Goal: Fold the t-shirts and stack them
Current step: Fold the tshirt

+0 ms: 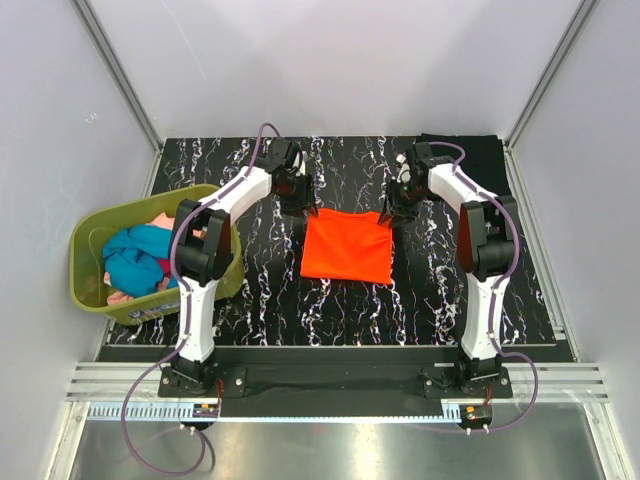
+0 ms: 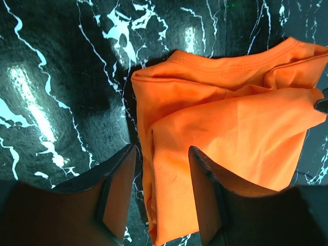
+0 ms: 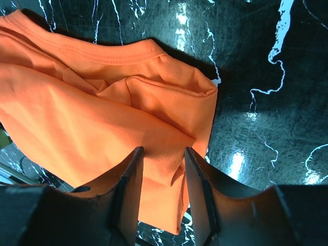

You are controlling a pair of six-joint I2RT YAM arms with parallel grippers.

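Note:
A bright orange t-shirt point(image 1: 345, 248) lies folded into a rough square at the middle of the black marbled table. My left gripper point(image 1: 311, 213) is at its far left corner and my right gripper point(image 1: 387, 216) at its far right corner. In the left wrist view the gripper point(image 2: 161, 192) is open, its jaws astride the shirt's folded edge point(image 2: 230, 113). In the right wrist view the gripper point(image 3: 163, 187) is open, with a fold of the orange cloth point(image 3: 77, 118) between the jaws. A black t-shirt point(image 1: 475, 155) lies at the far right.
An olive-green basket point(image 1: 88, 298) stands on the table's left side, holding a teal shirt point(image 1: 135, 255) with pink point(image 1: 160, 215) and red point(image 1: 165, 267) cloth. White walls close in the cell on three sides.

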